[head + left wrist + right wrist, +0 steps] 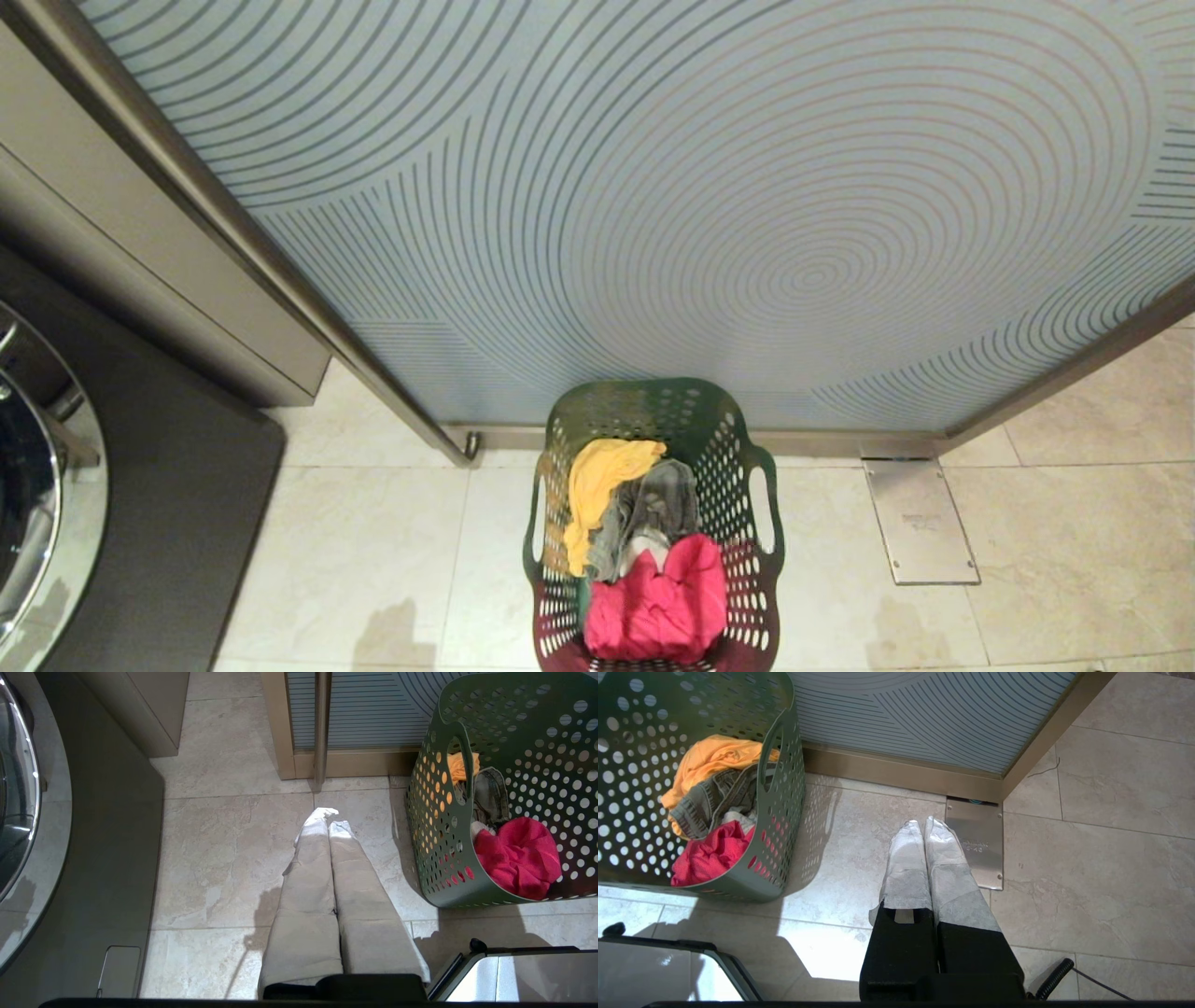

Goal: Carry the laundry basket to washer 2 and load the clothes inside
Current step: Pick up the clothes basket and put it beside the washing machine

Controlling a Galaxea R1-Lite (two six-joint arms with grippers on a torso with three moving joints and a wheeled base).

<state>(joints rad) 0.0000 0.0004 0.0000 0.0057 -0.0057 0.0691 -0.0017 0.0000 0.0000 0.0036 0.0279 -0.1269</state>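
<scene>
From the head view I find the laundry basket (653, 523) standing on the tiled floor at six o'clock, straight ahead of me, its far rim against the foot of the patterned glass door (700, 187). The clothes are all inside: the yellow garment (597, 485) toward eleven o'clock within the basket, the grey garment (653, 509) at centre, the pink-red garment (658, 602) nearest me.

A dark washer (37, 504) with a chrome-rimmed door sits at nine o'clock; I cannot read any number on it, so I cannot confirm it is washer 2.

Neither arm shows in the head view. The left gripper (328, 816) hangs over bare tile beside the basket's left handle (455, 767), fingers pressed together, holding nothing. The right gripper (922, 826) hangs likewise by the right handle (768, 751), fingers pressed together and empty.

Step in hand, as I judge it: start position, pickup not begun. Next move calls for spreading both grippers, then bringing each to its cut-out handle for an even two-sided lift.
</scene>
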